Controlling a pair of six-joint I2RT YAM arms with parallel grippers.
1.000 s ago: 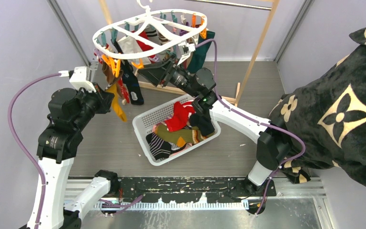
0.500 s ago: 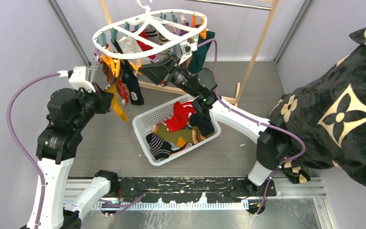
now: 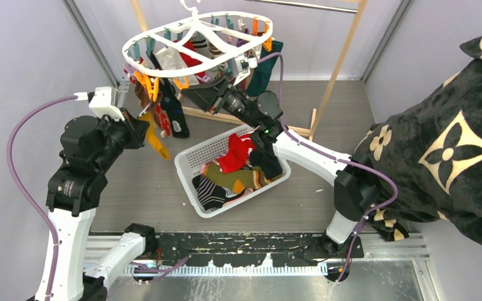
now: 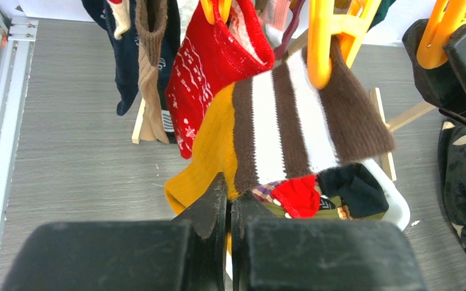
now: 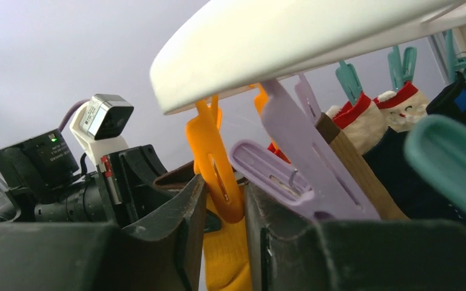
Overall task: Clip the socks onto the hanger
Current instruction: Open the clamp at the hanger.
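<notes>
the hanger (image 3: 196, 39) hung by its hook from the wooden rack (image 3: 345, 47) at the back of the desk (image 3: 138, 188), its white ring lined with teal, orange and purple pegs and many socks (image 3: 174, 113) already dangling from it. more socks lay heaped in the white basket (image 3: 188, 164) below, between the 2 arms. the left gripper (image 4: 229, 209) was clenched, its jaws pressed together on the lower edge of a mustard sock (image 4: 209, 151) with a brown and white striped cuff; that sock hung from an orange peg (image 4: 321, 42), just beside a red patterned sock (image 4: 209, 66). the right gripper (image 5: 224, 209) was raised under the ring's near rim, its jaws squeezing the sides of an orange peg (image 5: 215, 163), with the mustard sock showing right below that peg. a purple peg (image 5: 303, 163) hung just beside it. a black blanket (image 3: 439, 144) with beige flowers was bunched at the right edge.
</notes>
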